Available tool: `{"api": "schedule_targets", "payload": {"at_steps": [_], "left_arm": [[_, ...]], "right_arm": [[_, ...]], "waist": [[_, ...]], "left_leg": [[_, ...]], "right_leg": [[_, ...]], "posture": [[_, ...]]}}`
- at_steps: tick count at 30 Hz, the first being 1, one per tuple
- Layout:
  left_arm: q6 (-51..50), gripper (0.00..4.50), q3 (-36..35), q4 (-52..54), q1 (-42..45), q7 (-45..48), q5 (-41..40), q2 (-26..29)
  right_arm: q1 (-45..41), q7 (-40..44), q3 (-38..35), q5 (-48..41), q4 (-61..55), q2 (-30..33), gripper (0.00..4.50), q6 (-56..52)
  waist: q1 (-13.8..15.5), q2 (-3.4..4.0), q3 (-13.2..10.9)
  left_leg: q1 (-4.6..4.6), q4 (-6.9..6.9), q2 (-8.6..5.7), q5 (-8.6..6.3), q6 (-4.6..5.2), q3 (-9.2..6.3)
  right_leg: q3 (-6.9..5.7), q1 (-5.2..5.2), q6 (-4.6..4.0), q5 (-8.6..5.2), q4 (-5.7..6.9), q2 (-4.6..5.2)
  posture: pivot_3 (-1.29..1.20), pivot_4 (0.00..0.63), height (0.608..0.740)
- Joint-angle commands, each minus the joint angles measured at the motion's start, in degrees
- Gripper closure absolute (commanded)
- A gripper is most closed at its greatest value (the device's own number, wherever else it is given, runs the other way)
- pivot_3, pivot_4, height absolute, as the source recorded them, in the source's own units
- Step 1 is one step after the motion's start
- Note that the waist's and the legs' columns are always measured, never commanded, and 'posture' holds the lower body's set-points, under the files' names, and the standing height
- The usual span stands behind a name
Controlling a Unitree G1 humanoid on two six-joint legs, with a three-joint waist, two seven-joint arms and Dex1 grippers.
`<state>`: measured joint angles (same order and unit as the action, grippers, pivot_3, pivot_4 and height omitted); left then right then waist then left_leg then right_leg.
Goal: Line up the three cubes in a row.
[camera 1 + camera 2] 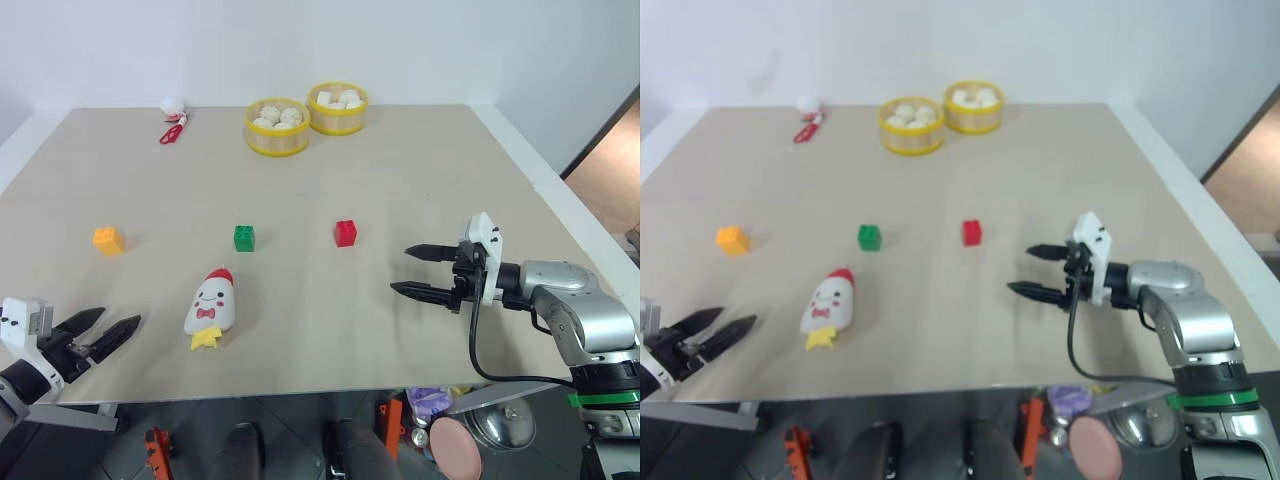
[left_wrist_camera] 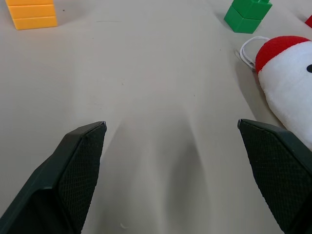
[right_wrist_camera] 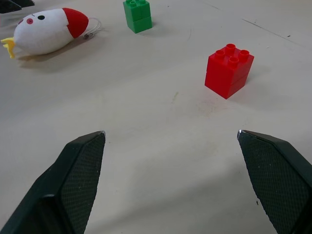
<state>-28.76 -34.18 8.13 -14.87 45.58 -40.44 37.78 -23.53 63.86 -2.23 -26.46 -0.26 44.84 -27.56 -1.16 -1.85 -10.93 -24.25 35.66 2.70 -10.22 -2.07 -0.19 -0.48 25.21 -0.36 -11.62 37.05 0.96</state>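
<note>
orange-yellow studded plastic brick (image 1: 108, 240), green brick (image 1: 244, 237) and red brick (image 1: 345, 233) already roughly aligned, widely spaced; left end effector (image 1: 106, 332) and right end effector (image 1: 418, 272) both released, empty.

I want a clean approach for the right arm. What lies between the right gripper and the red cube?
Nothing: bare table runs from the open right gripper to the red cube, seen best in the right wrist view.

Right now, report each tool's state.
Left tool: open, holding nothing.
Right tool: open, holding nothing.
</note>
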Motion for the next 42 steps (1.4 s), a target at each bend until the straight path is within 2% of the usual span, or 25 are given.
{"api": "schedule_targets", "payload": {"at_steps": [1,5,13,18,22,30,37,42], "left_arm": [[0.9,0.03,-1.8,1.7,0.5,0.2,-0.1,1.2],[0.1,0.03,-0.3,4.4,1.6,0.4,0.3,3.0],[-7.9,0.03,5.7,14.9,8.3,0.0,-4.4,8.1],[-11.8,0.03,10.1,15.0,12.8,-0.3,-4.6,9.7],[-11.5,0.03,18.0,13.2,17.1,-4.9,1.5,7.4],[-15.3,0.03,24.9,13.1,20.7,-12.0,4.7,1.5],[-23.3,0.03,28.5,13.2,21.9,-12.8,4.6,2.1],[-25.6,1.42,28.5,12.2,22.6,-13.5,5.5,2.3]], "right_arm": [[-1.3,1.0,-0.7,-0.3,-0.5,0.3,0.00,0.5],[-1.6,1.7,-0.7,-0.9,-1.4,0.8,0.00,-0.3],[-2.8,3.2,0.6,-1.1,-4.8,0.4,0.00,-0.9],[-3.0,2.8,1.1,-1.2,-5.3,0.2,0.00,-1.1],[-2.2,2.5,0.9,-1.4,-6.8,0.4,0.00,-1.1],[-2.3,0.4,-0.2,-4.8,-13.6,0.1,0.00,-4.1],[-1.8,-0.3,0.0,-5.8,-16.1,0.3,0.00,-5.1],[-0.4,-0.1,0.5,-6.5,-18.3,0.6,0.00,-5.7]], "waist": [[0.0,0.00,0.0],[0.0,-0.05,0.0],[0.0,-0.06,0.0],[0.0,-0.06,0.0],[0.0,-0.06,0.0],[0.0,-0.09,0.0],[0.0,-0.11,0.0],[0.0,-0.11,0.1]], "left_leg": [[0.00,0.00,0.00,0.00,0.00,0.00],[0.00,0.04,0.02,0.00,0.00,-0.01],[0.02,0.11,0.02,0.00,0.00,0.08],[0.03,0.13,0.04,0.00,0.00,0.09],[0.04,0.13,0.03,0.00,0.00,0.10],[0.06,0.21,0.04,0.00,0.01,0.15],[0.06,0.43,0.05,0.01,0.01,0.17],[0.16,0.46,0.07,0.01,0.02,0.16]], "right_leg": [[0.00,0.00,0.00,0.00,0.00,0.00],[0.00,0.00,0.00,0.01,0.03,-0.02],[0.11,-0.02,0.08,0.08,0.04,-0.04],[0.18,-0.01,0.10,0.11,0.06,-0.11],[0.22,-0.02,0.15,0.14,0.07,-0.13],[0.38,-0.03,0.43,0.37,0.08,-0.20],[0.46,-0.07,0.26,0.39,0.08,-0.25],[0.49,-0.14,0.25,0.40,0.08,-0.29]], "posture": [[0.00,0.150,0.740],[0.00,0.150,0.740],[0.00,0.150,0.740],[0.00,0.150,0.740],[0.00,0.150,0.740],[0.00,0.150,0.740],[0.00,0.150,0.740],[0.00,0.150,0.740]]}}
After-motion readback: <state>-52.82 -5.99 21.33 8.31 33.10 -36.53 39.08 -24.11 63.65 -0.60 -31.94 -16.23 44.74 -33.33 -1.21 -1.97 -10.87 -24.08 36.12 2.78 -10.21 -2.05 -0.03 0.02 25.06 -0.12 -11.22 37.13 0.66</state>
